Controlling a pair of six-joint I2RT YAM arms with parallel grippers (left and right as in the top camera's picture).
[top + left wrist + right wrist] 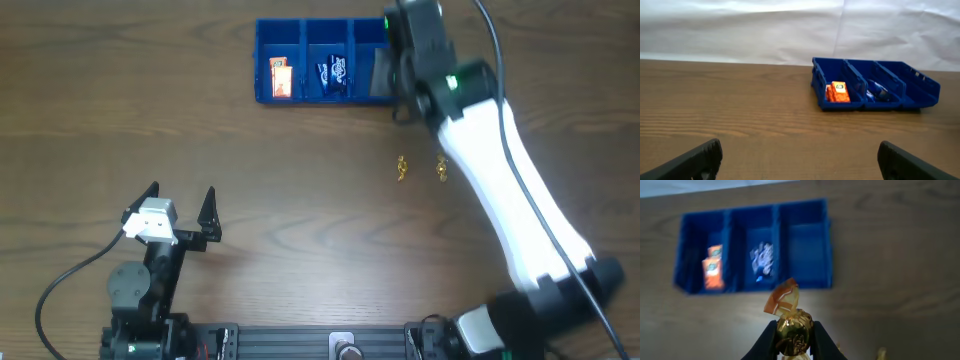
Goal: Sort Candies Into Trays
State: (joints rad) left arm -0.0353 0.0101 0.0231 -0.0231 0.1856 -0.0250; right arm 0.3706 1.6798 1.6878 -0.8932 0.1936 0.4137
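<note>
Top view: right arm point(500, 170) stretched long, up toward the blue tray point(310, 99).
Its gripper point(792, 337) pinches a gold candy point(782, 299) (wrapper tail up), with the tray ahead of it.

- Long blue plastic tray with three compartments point(260, 60): solid deep blue all over.
- Small orange candy packets point(281, 78): bright orange with a small pale label patch.
- Dark blue candy wrappers point(333, 72): navy with white markings.
- Round gold foil-wrapped candy point(793, 330): shiny gold with darker swirls; twisted end amber-orange.
- Two small loose gold candies point(402, 168): yellow-gold.
- Wooden table point(120, 100): mid-brown with fine streaked grain.
- Right arm point(500, 190): white shell, black joints, a green light.
- Left gripper point(181, 190): black fingers, white block behind.
- Plain backdrop point(740, 30): white.
</note>
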